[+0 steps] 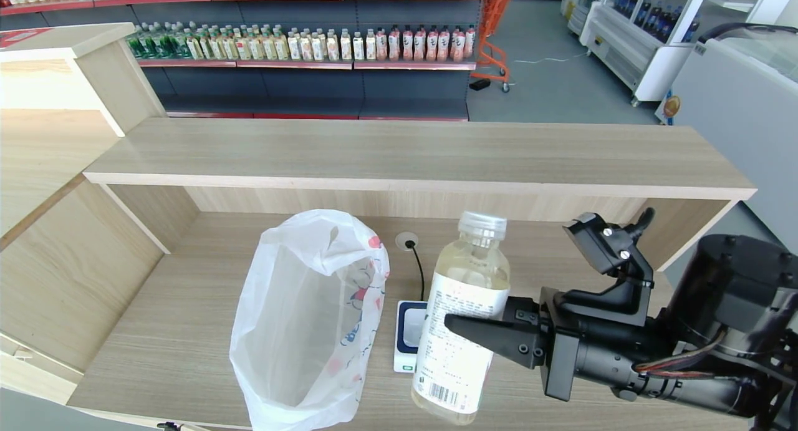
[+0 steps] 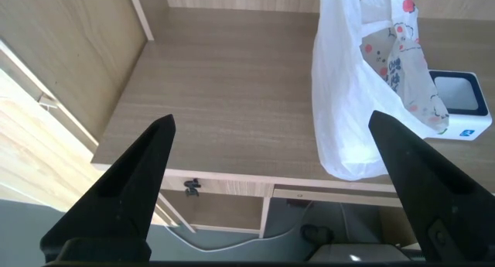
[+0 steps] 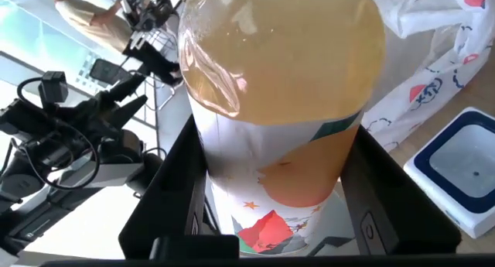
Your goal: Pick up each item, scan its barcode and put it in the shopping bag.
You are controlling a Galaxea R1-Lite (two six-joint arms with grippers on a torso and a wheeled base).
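Closest to the lens, at the lower right of the head view, the right gripper (image 1: 464, 331) was clenched on the bottle (image 1: 467, 275). Its dark fingers pressed the white label from either side at about mid-height. That grip looked chosen to leave the barcode (image 1: 444, 393), low on the label near the base, uncovered.

The bottle held pale yellowish liquid and had a clear cap. It was lifted off the counter (image 1: 187, 331) and tilted, cap toward the upper middle of the frame and base toward the lower edge. In the picture it overlapped the right side of the scanner (image 1: 408, 337), a small white unit with a dark window facing up, lying flat at lower centre with its cable (image 1: 418, 269) running away behind it.

The barcode appeared turned toward the head camera, not down at the window. So the scan was probably in hand but not yet lined up, and a roll of the wrist would likely be wanted.

Just left of the scanner stood the shopping bag (image 1: 305, 319), thin white plastic, with its mouth gaping upward, ready for a drop from above. It looked empty inside.

The left gripper (image 2: 272, 121) hung spread wide and empty above the counter's near edge beside the bag, presumably kept clear of the other arm's path.
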